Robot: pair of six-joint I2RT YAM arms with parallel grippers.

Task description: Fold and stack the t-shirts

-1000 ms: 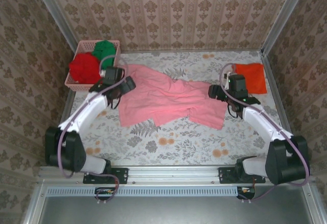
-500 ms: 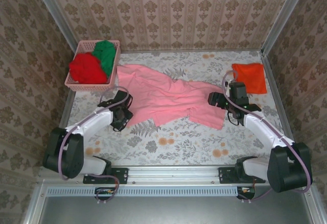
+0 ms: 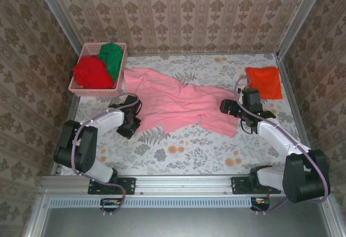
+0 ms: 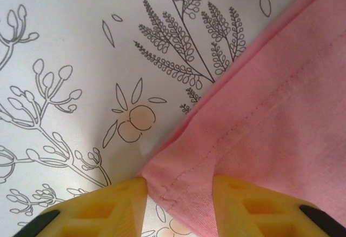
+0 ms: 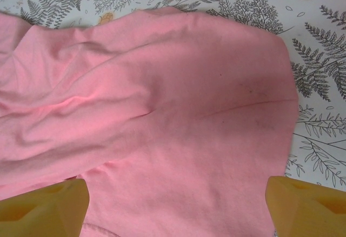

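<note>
Left claw (image 4: 178,187) narrowed, straddling pink t-shirt (image 4: 270,112) corner

Seen from above, the left end effector (image 3: 130,120) covers its own fingertips and the corner of the light pink cloth t-shirt (image 3: 173,104) beneath them. In the left wrist view its yellow fingers (image 4: 102,210) are cut off by the bottom edge. The hem corner lies between them, but whether they press it cannot be told. The right end effector (image 5: 178,199) has its fingers cropped to their tips at the bottom corners of the right wrist view, where the shirt runs past the left and bottom edges. The crumpled red cloth t-shirt (image 3: 90,72) and green cloth t-shirt (image 3: 112,56) sink behind the walls of the pink plastic lattice basket (image 3: 92,91), hiding their lower parts.
</note>
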